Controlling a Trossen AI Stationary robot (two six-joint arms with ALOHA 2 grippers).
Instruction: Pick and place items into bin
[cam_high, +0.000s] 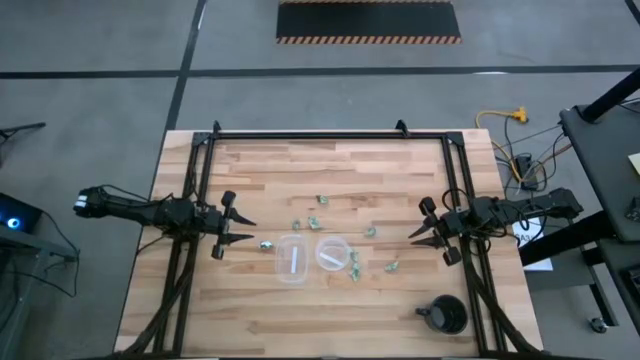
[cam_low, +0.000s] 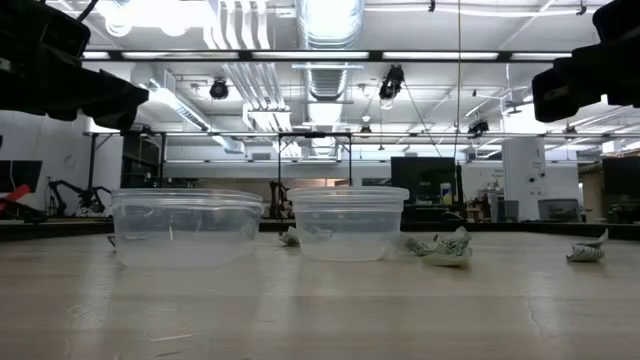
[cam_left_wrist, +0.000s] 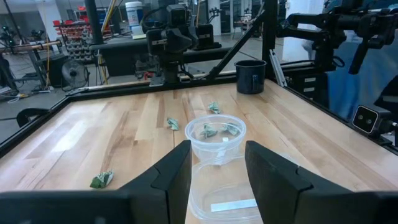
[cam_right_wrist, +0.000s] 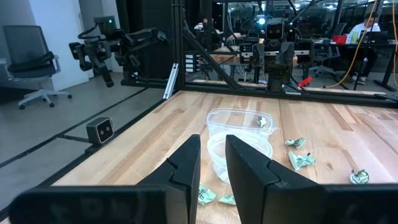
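High view showed a clear rectangular plastic container and a clear round plastic cup (cam_high: 291, 257) side by side at the middle of the pale wooden bench (cam_high: 330, 300), each with a flat white strip lying in it. Around them lay the tiny crumpled pale green and silvery pieces (cam_high: 392, 266), scattered mostly beyond and to the right of the containers; they were balled-up scraps with no clear long axis. A black round mug-like object (cam_high: 446, 315) stood near the bench's right front corner. At the left edge the left tool (cam_high: 238, 230) hovered with fingers spread, holding nothing. At the right edge the right tool (cam_high: 416, 232) hung likewise, fingers slightly apart and empty.
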